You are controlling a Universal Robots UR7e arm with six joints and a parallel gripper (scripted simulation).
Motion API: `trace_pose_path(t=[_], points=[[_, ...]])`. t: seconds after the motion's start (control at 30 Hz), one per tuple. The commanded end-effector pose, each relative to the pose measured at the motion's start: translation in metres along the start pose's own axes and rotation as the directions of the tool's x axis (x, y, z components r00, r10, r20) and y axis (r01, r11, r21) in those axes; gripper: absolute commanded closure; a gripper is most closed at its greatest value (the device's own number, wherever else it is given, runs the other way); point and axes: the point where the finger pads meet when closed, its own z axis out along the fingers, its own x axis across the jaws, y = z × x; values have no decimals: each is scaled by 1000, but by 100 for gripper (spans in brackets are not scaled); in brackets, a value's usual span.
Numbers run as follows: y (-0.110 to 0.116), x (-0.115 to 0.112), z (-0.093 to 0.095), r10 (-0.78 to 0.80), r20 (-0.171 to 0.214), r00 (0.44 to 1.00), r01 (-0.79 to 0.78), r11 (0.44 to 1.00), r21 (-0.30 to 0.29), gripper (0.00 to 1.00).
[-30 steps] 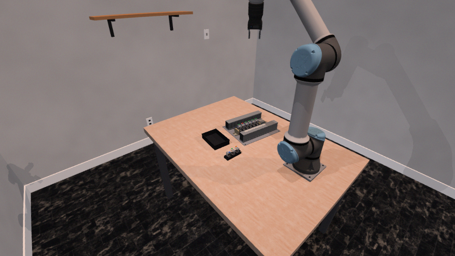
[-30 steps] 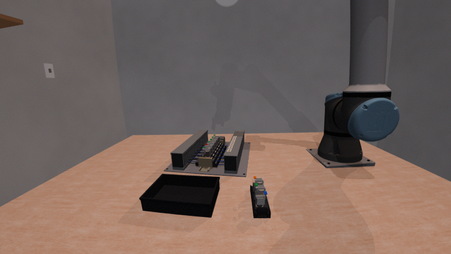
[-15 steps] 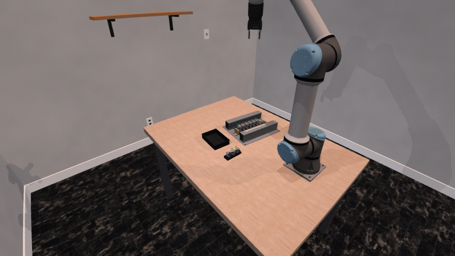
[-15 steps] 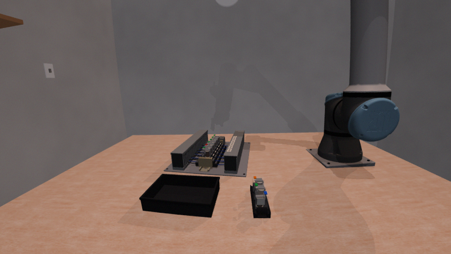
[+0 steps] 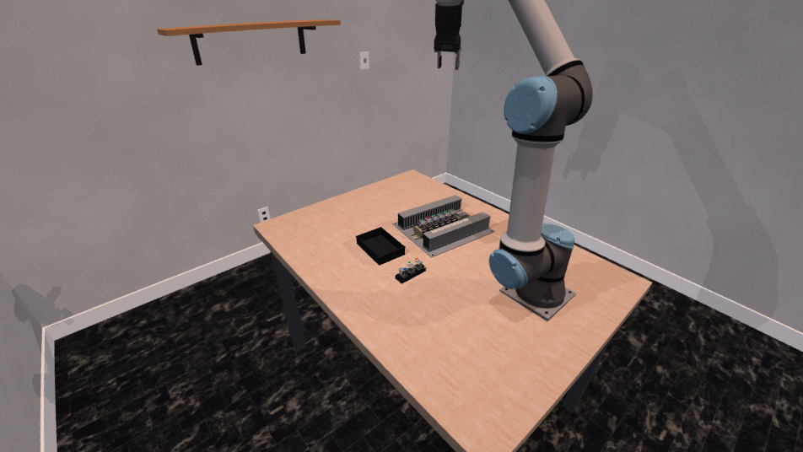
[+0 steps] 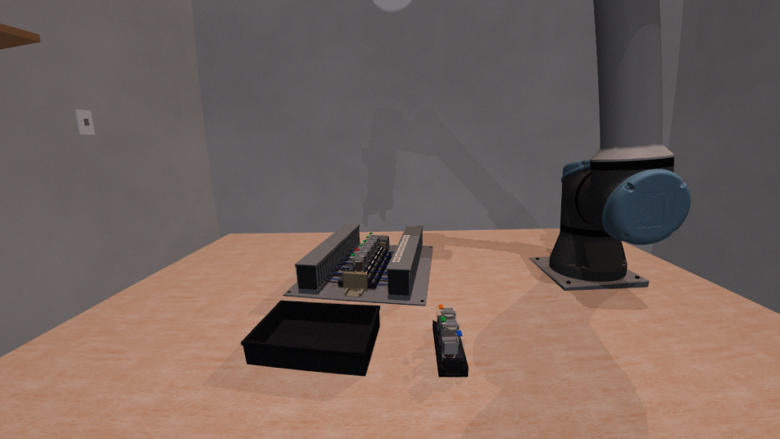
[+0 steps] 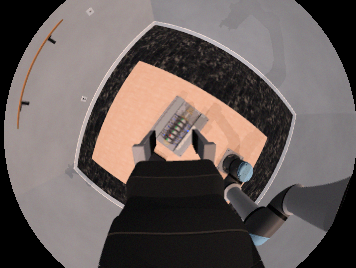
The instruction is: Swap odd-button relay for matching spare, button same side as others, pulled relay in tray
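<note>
Gripper (image 5: pixel 447 60) hanging high above the relay panel (image 5: pixel 444 226), fingers spread wide and grasping nothing.

The red-button relay (image 6: pixel 356 251) is sitting in its row; spares are waiting in a holder (image 6: pixel 451 351) beside the black tray (image 6: pixel 306 357).

Colours and patterns observed across worktop, fittings and room.

The light peach wood-grain worktop (image 5: pixel 460 347) carries a plain matte black rectangular tray (image 6: pixel 306 357), a grey base plate (image 6: pixel 414 296) with two dark grey ribbed ducts (image 6: pixel 327 259), and a row of pale grey relays (image 6: pixel 371 253) whose buttons read green, save one red button (image 6: pixel 356 250). The black spare holder (image 6: pixel 452 365) bears grey relays with orange (image 6: pixel 440 306), green (image 6: pixel 442 317) and blue (image 6: pixel 459 332) buttons. The arm (image 5: pixel 530 191) is pale grey with dusty blue joint caps; the black pincer (image 5: pixel 447 58) is unpatterned. Walls are grey, the floor (image 5: pixel 196 364) black with tan mottling, and the shelf (image 5: pixel 247 26) orange-brown.
</note>
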Motion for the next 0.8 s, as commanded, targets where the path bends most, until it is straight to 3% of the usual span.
trace_pose_path(t=[0.0,0.13,0.3,0.7,0.77], points=[[0,0,-1,19,-5,1000,-19,1000,-6,0],[0,0,-1,19,-5,1000,-19,1000,-6,0],[0,0,-1,232,-37,972,-234,970,-59,0],[0,0,-1,232,-37,972,-234,970,-59,0],[0,0,-1,312,-52,949,-316,946,-78,0]])
